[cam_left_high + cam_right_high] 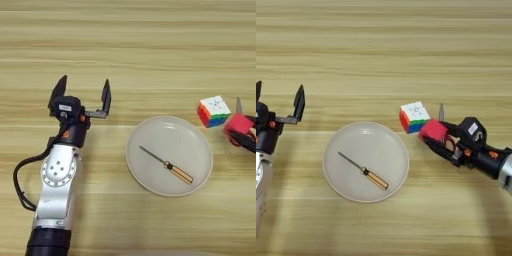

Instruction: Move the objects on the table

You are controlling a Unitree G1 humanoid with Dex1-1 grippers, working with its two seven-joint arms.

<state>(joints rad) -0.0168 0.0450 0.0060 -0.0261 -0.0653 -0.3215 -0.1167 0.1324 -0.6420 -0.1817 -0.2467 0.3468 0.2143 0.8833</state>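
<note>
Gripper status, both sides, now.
Left gripper: open, holding nothing, fingers spread above the table, left of the plate.
Right gripper: shut on the red cube, beside the puzzle cube.

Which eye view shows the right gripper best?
The right eye view: the right gripper shows whole with its arm, shut on the red cube beside the puzzle cube. The left eye view cuts it off at the picture edge.

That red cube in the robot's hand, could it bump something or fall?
Maybe. The right hand holds the red cube right beside the puzzle cube, so a small move left could shove it. The scissors lie just under that hand and might get nudged. The cube sits at the fingertips, so it might slip out.
</note>
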